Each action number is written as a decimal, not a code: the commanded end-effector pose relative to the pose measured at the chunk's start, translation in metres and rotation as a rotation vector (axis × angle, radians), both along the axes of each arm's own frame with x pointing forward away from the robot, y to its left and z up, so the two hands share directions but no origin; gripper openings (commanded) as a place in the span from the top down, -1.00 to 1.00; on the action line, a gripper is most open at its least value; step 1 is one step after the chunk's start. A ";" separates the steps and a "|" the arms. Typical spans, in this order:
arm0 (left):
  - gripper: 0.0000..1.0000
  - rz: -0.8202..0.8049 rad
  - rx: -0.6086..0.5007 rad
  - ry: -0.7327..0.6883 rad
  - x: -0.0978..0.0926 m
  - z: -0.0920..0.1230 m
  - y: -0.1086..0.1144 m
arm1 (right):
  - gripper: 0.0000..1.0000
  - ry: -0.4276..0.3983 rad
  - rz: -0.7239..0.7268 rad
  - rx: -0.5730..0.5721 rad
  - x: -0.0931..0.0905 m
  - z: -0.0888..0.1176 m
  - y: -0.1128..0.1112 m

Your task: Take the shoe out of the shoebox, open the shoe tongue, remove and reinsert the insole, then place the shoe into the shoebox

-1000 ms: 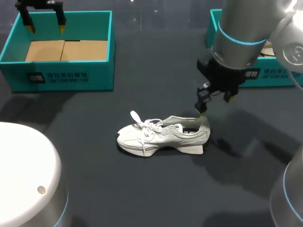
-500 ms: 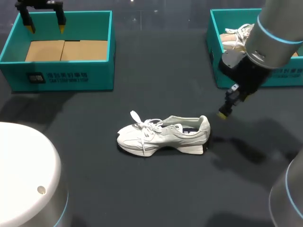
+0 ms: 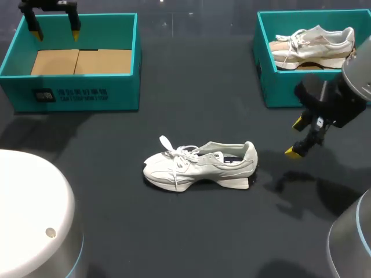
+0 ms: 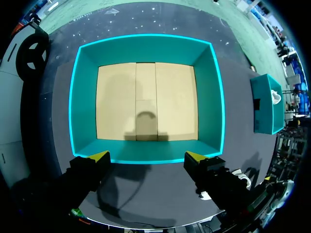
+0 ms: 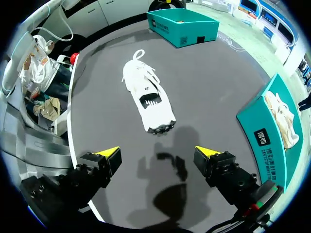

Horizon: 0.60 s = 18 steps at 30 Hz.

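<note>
Right gripper (image 5: 156, 151) spread wide, nothing between fingers. Ahead on dark table (image 5: 218, 82): white shoe (image 5: 148, 99), upright, heel nearest, laces at far end. Beyond toe, teal shoebox (image 5: 182, 26). Off to one side, second teal box (image 5: 267, 141) holding pale shoe (image 5: 284, 116).

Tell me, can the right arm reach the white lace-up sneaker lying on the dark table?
Probably yes. The right gripper hangs open off the white lace-up sneaker's heel end, and nothing stands between them.

dark table (image 3: 191, 231): white shoe (image 3: 200, 165) upright on its sole mid-table, teal shoebox (image 3: 87, 92) at far left, second teal shoebox (image 3: 278, 90) at far right.
</note>
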<state>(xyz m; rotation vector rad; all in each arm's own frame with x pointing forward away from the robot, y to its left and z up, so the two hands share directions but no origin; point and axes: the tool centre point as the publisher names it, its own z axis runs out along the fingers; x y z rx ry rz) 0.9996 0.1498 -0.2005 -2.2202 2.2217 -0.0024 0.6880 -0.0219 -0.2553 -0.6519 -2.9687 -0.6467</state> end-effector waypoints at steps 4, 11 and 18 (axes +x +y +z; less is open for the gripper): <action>-1.00 0.000 0.000 0.001 0.000 0.000 0.000 | -1.00 -0.146 0.076 0.557 0.001 -0.039 -0.021; -1.00 0.000 0.000 0.001 0.000 0.000 0.000 | -1.00 -0.270 0.265 0.836 -0.003 -0.054 -0.024; -1.00 0.000 0.000 0.001 0.000 0.000 0.000 | -1.00 -0.270 0.265 0.836 -0.003 -0.054 -0.024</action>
